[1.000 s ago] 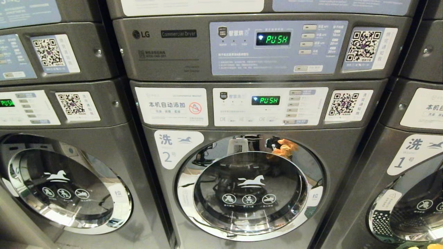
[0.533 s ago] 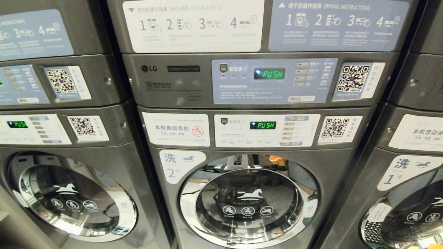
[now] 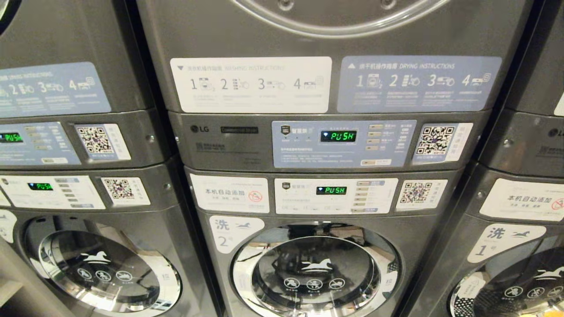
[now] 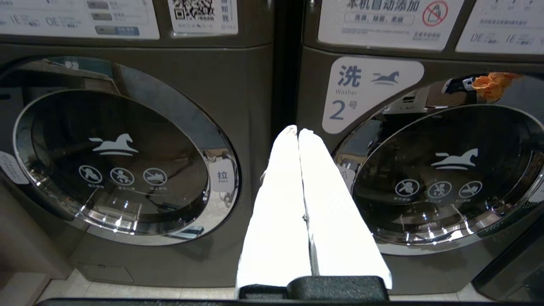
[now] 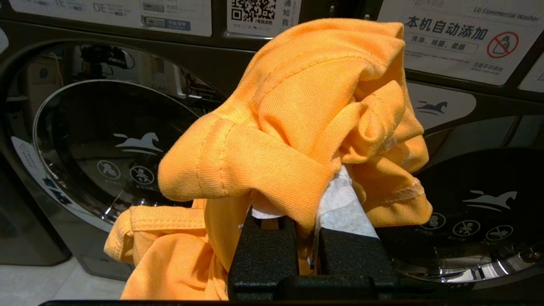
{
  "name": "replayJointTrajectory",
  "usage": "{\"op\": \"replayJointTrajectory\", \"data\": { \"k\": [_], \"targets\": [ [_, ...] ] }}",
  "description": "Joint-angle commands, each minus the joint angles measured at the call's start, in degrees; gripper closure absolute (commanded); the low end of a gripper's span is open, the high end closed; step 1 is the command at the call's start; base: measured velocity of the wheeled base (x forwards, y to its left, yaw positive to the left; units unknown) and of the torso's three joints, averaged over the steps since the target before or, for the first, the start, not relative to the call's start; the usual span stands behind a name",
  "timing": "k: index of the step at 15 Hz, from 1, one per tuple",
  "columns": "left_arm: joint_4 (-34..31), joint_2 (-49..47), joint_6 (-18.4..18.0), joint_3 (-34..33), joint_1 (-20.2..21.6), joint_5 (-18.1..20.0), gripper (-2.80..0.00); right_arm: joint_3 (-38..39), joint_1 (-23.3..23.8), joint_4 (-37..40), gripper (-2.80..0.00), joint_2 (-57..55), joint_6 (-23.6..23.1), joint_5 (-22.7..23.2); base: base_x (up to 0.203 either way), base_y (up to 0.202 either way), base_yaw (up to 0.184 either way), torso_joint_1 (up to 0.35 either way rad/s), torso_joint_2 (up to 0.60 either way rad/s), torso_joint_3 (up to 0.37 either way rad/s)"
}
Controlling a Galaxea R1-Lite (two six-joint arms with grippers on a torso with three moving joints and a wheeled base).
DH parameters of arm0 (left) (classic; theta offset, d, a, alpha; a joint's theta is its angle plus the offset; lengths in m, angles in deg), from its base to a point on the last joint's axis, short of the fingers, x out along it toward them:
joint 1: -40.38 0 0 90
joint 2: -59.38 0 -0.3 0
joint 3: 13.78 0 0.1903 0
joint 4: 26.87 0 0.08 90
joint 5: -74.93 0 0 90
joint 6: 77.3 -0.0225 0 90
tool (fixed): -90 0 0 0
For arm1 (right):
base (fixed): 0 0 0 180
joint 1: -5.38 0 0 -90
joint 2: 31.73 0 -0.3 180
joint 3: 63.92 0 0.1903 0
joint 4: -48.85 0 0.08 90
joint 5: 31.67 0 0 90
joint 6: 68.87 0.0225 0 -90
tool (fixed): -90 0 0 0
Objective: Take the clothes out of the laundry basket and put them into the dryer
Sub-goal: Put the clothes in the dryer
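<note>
The grey dryer (image 3: 238, 130) is the upper unit of the middle stack; the lower rim of its round doorway (image 3: 339, 20) shows at the top of the head view, open. An orange garment (image 5: 297, 106) is bunched over my right gripper (image 5: 314, 187), which is shut on it in front of the lower washers. My left gripper (image 4: 297, 131) is shut and empty, its white fingers (image 4: 276, 212) pointing at the gap between two washers. Neither arm shows in the head view. The laundry basket is out of view.
Washer number 2 (image 3: 315, 268) sits under the dryer with its glass door shut. More stacked machines stand to the left (image 3: 101, 273) and right (image 3: 520, 281). Both panels (image 3: 338, 136) read PUSH. Pale floor tiles (image 5: 34, 284) lie below.
The whole head view has slid downward as the camera rose: the instruction labels and the dryer doorway's lower rim have come into view, and the washer doors sit lower.
</note>
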Motion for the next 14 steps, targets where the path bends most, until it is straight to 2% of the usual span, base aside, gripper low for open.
{"op": "replayJointTrajectory", "data": {
  "k": [1,7,14],
  "targets": [
    [0.00,0.11,0.02,-0.09,0.02,0.00,0.00,0.00,-0.01,0.00,0.00,0.04,-0.07,0.03,0.000,0.000,0.000,0.239,-0.57,-0.314],
    [0.00,0.11,0.02,-0.09,-0.06,0.00,0.00,0.06,-0.01,0.00,0.00,0.04,-0.15,0.03,0.000,0.000,0.000,0.269,-0.59,-0.329],
    [0.00,0.11,0.02,-0.09,0.02,0.00,0.00,0.00,-0.01,0.00,0.00,0.04,-0.07,0.03,0.000,0.000,0.000,0.183,-0.38,-0.204]
  ]
}}
